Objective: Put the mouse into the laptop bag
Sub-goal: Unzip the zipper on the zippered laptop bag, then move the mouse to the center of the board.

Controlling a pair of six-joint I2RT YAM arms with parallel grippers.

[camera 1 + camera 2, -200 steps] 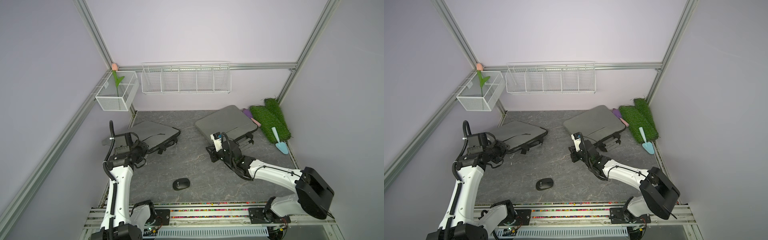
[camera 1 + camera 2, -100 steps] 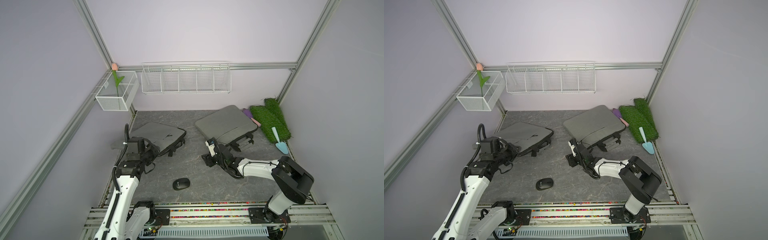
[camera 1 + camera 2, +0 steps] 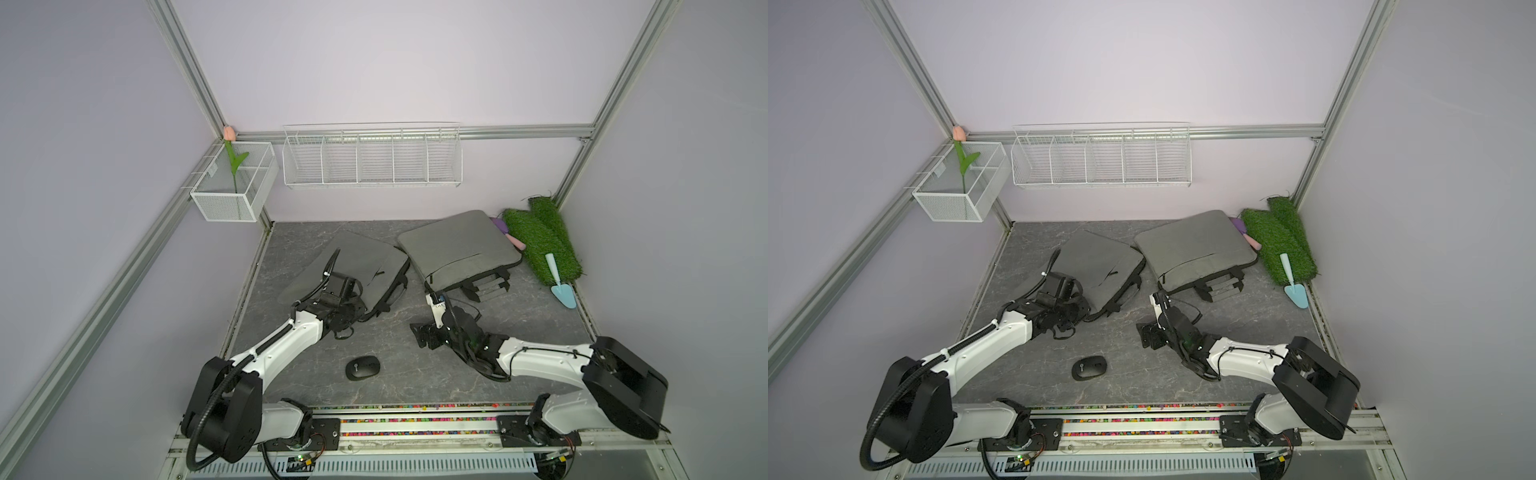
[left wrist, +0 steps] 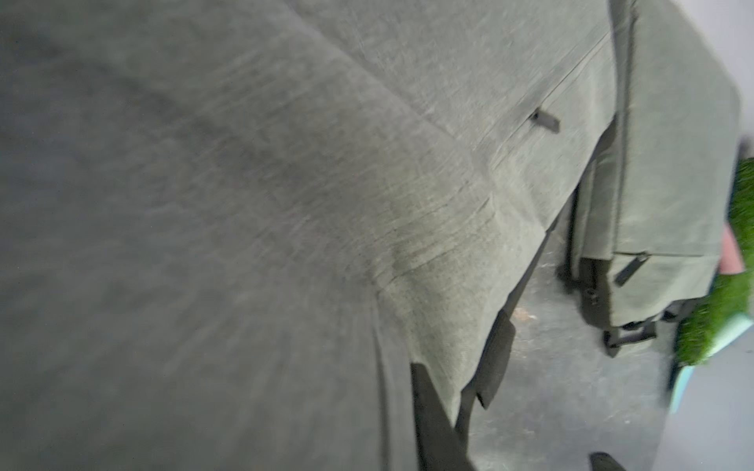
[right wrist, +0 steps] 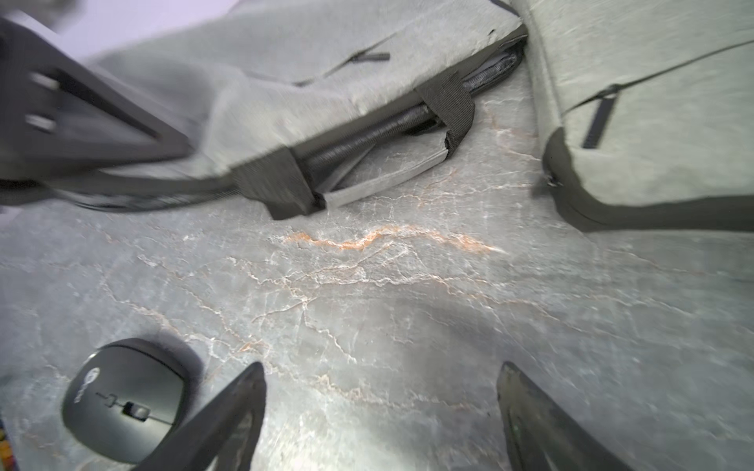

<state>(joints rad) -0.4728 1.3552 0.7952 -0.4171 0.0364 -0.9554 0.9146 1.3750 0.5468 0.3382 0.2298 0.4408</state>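
On the tabletop (image 3: 519, 332) the bag (image 3: 365, 262) lies with its open edge facing the arms. The left claw (image 3: 351, 313) is at that edge, its spread hidden from me. The right claw (image 5: 379, 375), wide and empty, hangs off the same edge. The mouse (image 5: 122, 399) lies farther out from the bag, just left of that claw, long axis roughly crosswise. I'd say the right arm is better placed.

black mouse (image 3: 363, 368); grey laptop bag (image 3: 361, 262) with black straps (image 5: 449, 108); second bag (image 3: 457, 245) beside it, grey too; dark grey table (image 3: 536, 309) veined white and orange; green turf (image 3: 536, 239).
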